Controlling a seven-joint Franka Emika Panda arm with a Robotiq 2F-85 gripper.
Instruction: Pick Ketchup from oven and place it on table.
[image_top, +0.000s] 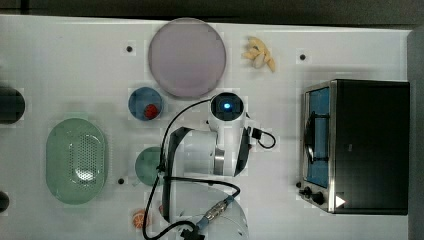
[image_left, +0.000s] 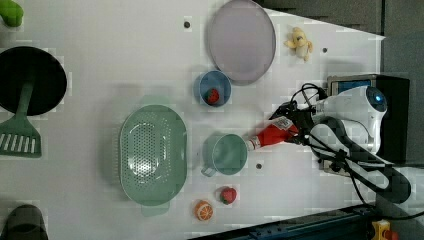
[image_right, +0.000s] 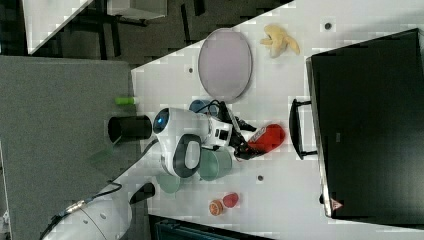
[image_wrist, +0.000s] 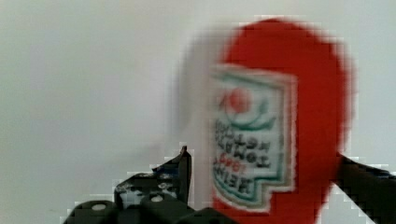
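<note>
Ketchup, a slim red squeeze bottle with a white cap and a white label (image_left: 272, 134), lies on its side on the large flat white table (image_top: 75, 65), out of the small black boxy toaster oven with the steel-framed front and blue-tinted glass (image_top: 370, 145). In the left view it rests between the pale green mug (image_left: 227, 154) on the left view's left and the oven on the left view's right. Its cap points at the mug and sits just beside the mug's rim.

The gripper (image_wrist: 261, 158) straddles the bottle's body with its jaws spread wide. In the wrist view one dark finger (image_wrist: 180, 170) stands clear of the label with bare table showing in the gap, and the other sits at the red edge on the far side. That looks like a let-go rather than a pinch, with the table carrying the bottle's weight. The arm reaches low over the table with the gripper pointing nearly straight down, which suits laying a long bottle flat instead of standing it up.

By my reading the placing is as good as done and what is left is to lift straight away. The risk is a finger dragging the round body as it rises, rolling it toward the mug or the blue bowl with the strawberry (image_left: 212, 87) further off.
</note>
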